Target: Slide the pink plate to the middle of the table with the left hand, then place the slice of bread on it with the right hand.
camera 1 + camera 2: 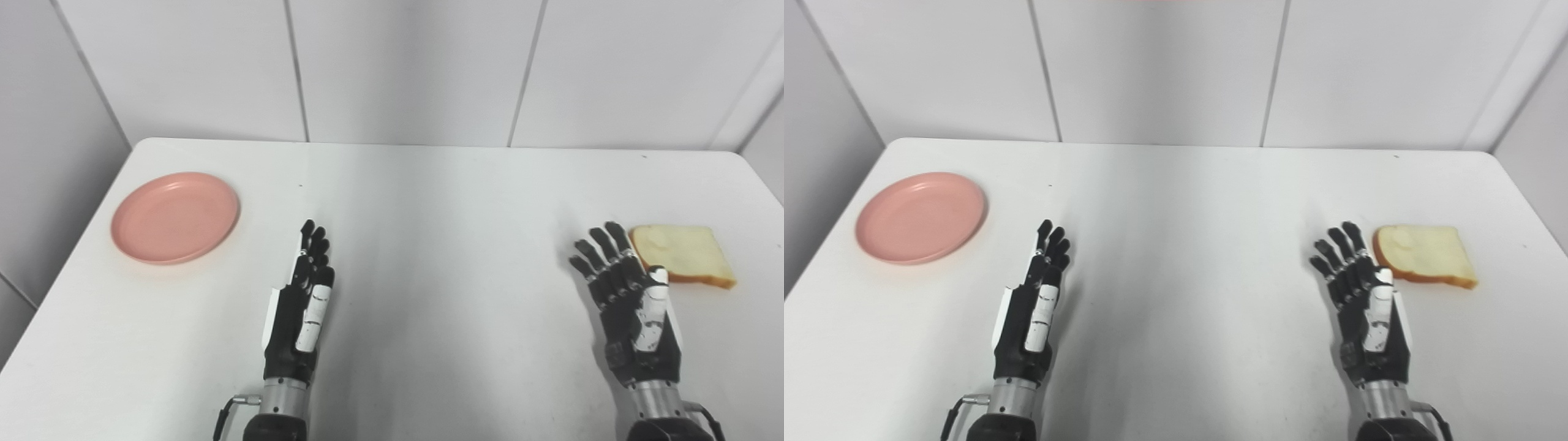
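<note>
A pink plate (174, 217) lies empty on the white table (429, 196) at the far left. A slice of bread (683, 262) lies flat at the right side. My left hand (300, 309) is open with straight fingers, over the table to the right of and nearer than the plate, apart from it. My right hand (631, 303) is open with fingers spread, just left of the bread; its fingertips come close to the bread's left edge, holding nothing. Both show also in the right eye view: the plate (920, 217), the bread (1424, 254).
White wall panels (404, 67) rise right behind the table's far edge and along both sides. The table's left edge runs close to the plate. A cable (223, 416) hangs at my left wrist.
</note>
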{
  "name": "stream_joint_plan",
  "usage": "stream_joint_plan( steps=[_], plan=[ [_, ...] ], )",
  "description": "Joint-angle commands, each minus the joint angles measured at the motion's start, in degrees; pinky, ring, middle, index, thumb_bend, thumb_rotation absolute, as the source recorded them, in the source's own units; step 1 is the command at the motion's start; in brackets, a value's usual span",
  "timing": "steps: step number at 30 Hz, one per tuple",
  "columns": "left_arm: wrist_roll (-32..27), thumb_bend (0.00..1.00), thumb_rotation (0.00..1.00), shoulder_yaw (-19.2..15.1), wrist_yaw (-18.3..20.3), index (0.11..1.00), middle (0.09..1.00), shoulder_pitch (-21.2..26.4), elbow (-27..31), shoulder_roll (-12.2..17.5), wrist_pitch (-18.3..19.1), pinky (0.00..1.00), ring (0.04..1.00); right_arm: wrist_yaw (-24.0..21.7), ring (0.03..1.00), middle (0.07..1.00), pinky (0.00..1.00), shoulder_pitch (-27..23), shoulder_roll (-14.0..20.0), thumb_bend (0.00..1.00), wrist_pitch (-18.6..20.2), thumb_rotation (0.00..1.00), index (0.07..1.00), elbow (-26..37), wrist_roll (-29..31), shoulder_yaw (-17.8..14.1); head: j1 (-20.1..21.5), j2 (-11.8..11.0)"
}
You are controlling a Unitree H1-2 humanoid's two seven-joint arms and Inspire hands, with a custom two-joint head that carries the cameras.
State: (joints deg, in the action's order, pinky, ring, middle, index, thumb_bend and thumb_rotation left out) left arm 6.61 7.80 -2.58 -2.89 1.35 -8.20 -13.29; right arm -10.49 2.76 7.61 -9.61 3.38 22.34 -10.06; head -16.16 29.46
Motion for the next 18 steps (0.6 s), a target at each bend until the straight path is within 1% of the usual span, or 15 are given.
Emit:
stream_joint_plan(
  steps=[1,4,5,6,7,8,9,10,11,12,14,18],
  plan=[
    [1.2,0.65,0.92,0.5,-1.3,1.0,0.993,0.7,-4.6,-1.1,-3.6,0.95,0.988,-1.5,0.906,0.946,0.91,1.7,0.4,0.76,-3.3,1.0,0.961,-5.8,-0.3,-0.6,-0.3,-0.5],
    [1.6,0.65,0.92,0.6,-1.9,1.0,0.999,1.2,-6.8,-1.4,-5.4,0.95,0.996,-2.0,0.911,0.948,0.92,1.2,0.6,0.75,-4.4,1.0,0.962,-7.8,0.2,-0.7,-1.4,-1.8],
    [1.6,0.65,0.92,0.6,-2.0,1.0,1.0,1.3,-7.4,-1.6,-5.6,0.95,0.996,-2.2,0.912,0.948,0.92,1.0,0.6,0.75,-4.6,1.0,0.962,-8.5,0.4,-0.8,-2.0,-2.7],
    [1.5,0.66,0.91,0.6,-2.1,1.0,1.0,1.4,-7.8,-1.7,-5.8,0.95,0.992,-2.3,0.925,0.956,0.94,0.9,0.7,0.75,-4.8,1.0,0.971,-9.0,0.6,-0.8,-2.0,-2.7],
    [1.5,0.66,0.91,0.6,-2.3,1.0,1.0,1.6,-8.3,-1.9,-6.0,0.95,0.991,-2.4,0.93,0.959,0.94,0.7,0.8,0.75,-5.1,1.0,0.975,-9.6,0.7,-0.8,-2.5,-3.5],
    [1.6,0.67,0.9,0.6,-2.4,1.0,1.0,1.7,-8.7,-2.0,-6.0,0.95,0.988,-2.5,0.939,0.965,0.95,0.5,0.9,0.75,-5.3,1.0,0.982,-10.0,0.7,-0.7,-2.6,-3.6],
    [1.7,0.67,0.89,0.5,-2.5,1.0,1.0,1.8,-9.2,-2.1,-6.3,0.95,0.987,-2.6,0.941,0.97,0.96,0.4,0.9,0.74,-5.5,1.0,0.991,-10.5,0.6,-0.7,-3.1,-4.5],
    [1.8,0.66,0.89,0.6,-2.6,1.0,1.0,1.9,-9.6,-2.2,-6.5,0.95,0.985,-2.7,0.941,0.972,0.96,0.3,1.0,0.74,-5.7,1.0,0.997,-10.8,0.5,-0.7,-3.1,-4.5],
    [2.0,0.66,0.88,0.6,-2.8,1.0,1.0,2.0,-10.1,-2.2,-6.8,0.96,0.986,-2.8,0.942,0.974,0.96,0.1,1.0,0.75,-5.9,1.0,0.999,-11.4,0.5,-0.7,-3.7,-5.3],
    [2.1,0.66,0.88,0.6,-2.9,1.0,1.0,2.1,-10.5,-2.2,-7.1,0.96,0.986,-2.9,0.943,0.975,0.97,-0.1,1.0,0.76,-6.0,1.0,1.0,-11.8,0.4,-0.7,-3.7,-5.3],
    [2.3,0.65,0.88,0.7,-3.3,1.0,0.995,2.5,-11.9,-2.3,-8.0,0.96,0.982,-3.3,0.947,0.979,0.97,-0.5,1.1,0.76,-6.3,1.0,1.0,-13.0,0.6,-0.9,-4.8,-6.6],
    [2.4,0.63,0.87,0.7,-3.8,1.0,0.989,2.8,-13.2,-2.3,-9.0,0.95,0.975,-3.6,0.958,0.986,0.97,-0.8,1.0,0.76,-6.6,1.0,1.0,-13.7,0.8,-1.0,-5.1,-7.0]
  ],
)
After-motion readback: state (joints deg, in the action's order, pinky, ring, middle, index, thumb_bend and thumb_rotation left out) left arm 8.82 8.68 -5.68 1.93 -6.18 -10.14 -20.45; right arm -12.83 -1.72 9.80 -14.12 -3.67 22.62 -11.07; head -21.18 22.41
